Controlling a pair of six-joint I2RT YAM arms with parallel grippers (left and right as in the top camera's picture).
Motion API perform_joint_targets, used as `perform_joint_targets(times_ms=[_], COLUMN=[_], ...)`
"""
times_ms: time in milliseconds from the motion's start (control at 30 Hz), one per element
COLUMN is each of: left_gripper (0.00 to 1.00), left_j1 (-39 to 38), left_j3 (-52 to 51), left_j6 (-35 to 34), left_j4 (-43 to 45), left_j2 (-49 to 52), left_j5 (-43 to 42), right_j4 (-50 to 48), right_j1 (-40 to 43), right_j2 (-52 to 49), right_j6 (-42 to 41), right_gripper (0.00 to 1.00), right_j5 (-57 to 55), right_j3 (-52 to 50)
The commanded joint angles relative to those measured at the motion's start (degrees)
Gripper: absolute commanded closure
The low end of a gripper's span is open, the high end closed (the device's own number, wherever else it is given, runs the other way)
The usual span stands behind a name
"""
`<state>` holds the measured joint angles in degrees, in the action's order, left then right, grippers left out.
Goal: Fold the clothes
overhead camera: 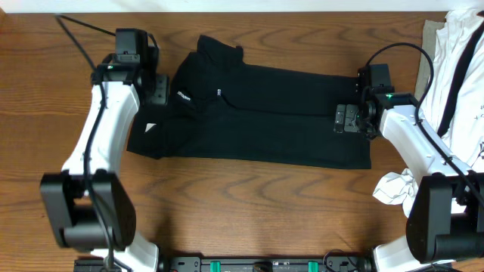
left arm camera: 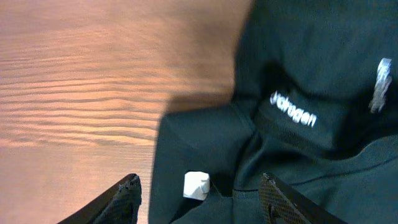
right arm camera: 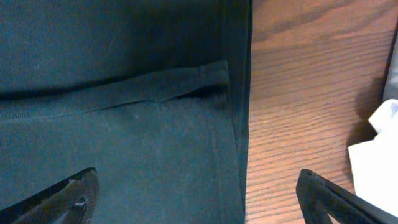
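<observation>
One shirt under parted left gripper, right gripper

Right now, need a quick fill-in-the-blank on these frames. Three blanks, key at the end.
1. The colour of the shirt lying on the table is ___.
2. The left gripper and the right gripper both have their jaws ___.
3. The pile of clothes at the table edge on the right gripper's side is ___ in colour.
Missing words: black; open; white.
</observation>
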<state>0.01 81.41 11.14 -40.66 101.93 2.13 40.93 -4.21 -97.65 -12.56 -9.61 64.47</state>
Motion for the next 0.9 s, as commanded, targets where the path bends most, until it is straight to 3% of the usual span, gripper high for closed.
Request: perform_joint_targets(times_ms=[0, 167, 867], left_gripper=[0.37, 0.37, 0.37], left_j1=[0.9, 0.9, 0.8], left_j3=[-0.7, -0.7, -0.7], left_j6=[13.3, 16.5, 17.4], left_j4=[0.2, 0.7, 2.1], left_j2=[2.8, 5.2, 9.5], left_j5=[-5.6, -7.3, -10.7], right_j4=[0.0, 0.0, 0.0], right_j1=[0.1, 0.1, 0.1], right_j2=[0.4, 0.4, 0.4], right_j6=[-0.1, -0.1, -0.1], right_gripper=[0.01, 0.01, 0.01], right_j5=[0.0, 0.0, 0.0], right_j3=[0.5, 0.5, 0.5])
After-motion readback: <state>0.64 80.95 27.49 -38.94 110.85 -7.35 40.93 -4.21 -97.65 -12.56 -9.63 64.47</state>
